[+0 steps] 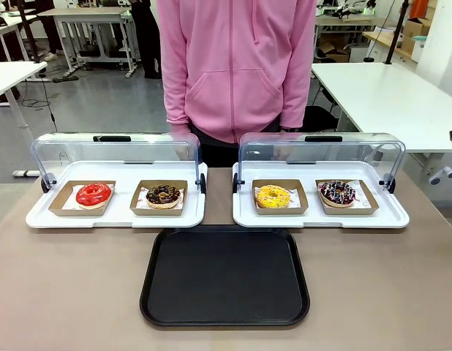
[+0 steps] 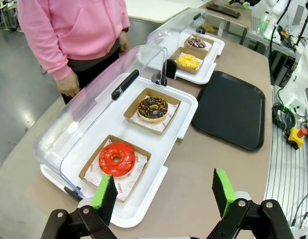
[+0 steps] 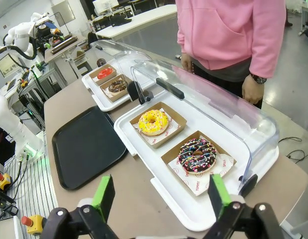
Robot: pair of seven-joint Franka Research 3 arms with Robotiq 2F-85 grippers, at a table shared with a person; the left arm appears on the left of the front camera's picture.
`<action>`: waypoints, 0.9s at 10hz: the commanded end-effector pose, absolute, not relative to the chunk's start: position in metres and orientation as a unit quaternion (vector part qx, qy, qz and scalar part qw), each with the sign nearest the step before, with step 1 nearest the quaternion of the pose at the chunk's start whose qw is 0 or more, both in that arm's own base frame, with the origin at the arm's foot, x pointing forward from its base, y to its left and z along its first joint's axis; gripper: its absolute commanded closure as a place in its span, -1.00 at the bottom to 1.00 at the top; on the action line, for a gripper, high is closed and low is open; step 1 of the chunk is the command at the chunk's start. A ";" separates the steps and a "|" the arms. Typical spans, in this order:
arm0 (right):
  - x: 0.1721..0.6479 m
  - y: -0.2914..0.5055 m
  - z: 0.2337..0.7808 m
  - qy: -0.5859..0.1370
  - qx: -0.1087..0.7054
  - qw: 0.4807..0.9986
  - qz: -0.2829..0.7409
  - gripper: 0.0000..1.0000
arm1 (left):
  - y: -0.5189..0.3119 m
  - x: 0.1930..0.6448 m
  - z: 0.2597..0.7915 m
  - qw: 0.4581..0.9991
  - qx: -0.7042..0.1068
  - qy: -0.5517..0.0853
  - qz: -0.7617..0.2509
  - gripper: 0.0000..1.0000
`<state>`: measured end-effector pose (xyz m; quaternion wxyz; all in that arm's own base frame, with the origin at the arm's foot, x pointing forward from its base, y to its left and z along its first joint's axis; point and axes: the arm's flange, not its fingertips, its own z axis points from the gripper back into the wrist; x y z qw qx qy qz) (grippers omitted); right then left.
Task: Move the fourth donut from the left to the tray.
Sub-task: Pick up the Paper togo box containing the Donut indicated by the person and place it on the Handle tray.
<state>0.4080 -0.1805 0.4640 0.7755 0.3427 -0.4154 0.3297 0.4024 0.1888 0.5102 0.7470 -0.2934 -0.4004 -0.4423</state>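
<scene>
Fourth donut (image 3: 197,155) — the dark chocolate ring with pink and white stripes — sits in its shallow brown cardboard holder (image 3: 170,155) just ahead of the right gripper (image 3: 161,196), a little toward that gripper's right-hand finger. It is on a white tray (image 3: 134,127) whose clear domed lid (image 3: 219,107) stands tipped open on the far side. The right gripper hangs apart from the donut, its green pads spread wide and empty. Farther ahead of it on the same white tray is a yellow donut (image 3: 153,122). The black tray (image 3: 86,144) lies flat on the table, ahead of this gripper and off to its left-finger side.

The left gripper (image 2: 164,191) is released too — jaws gaping, holding nothing. Right in front of it, nearer its left finger, a red donut (image 2: 116,158) rests in a holder on a second white tray (image 2: 144,204). Beyond that is a chocolate donut with tan sprinkles (image 2: 153,108). A person in a pink hoodie (image 1: 237,66) stands at the far side of the table.
</scene>
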 end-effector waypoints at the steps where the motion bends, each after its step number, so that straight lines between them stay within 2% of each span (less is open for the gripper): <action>1: 0.410 -0.179 0.465 -0.429 0.345 0.766 0.331 -1.00 | 0.189 0.403 0.512 0.743 -0.298 -0.405 -0.441 -1.00; 9: 0.410 -0.179 0.465 -0.429 0.345 0.766 0.331 -1.00 | 0.189 0.403 0.512 0.743 -0.298 -0.405 -0.441 -1.00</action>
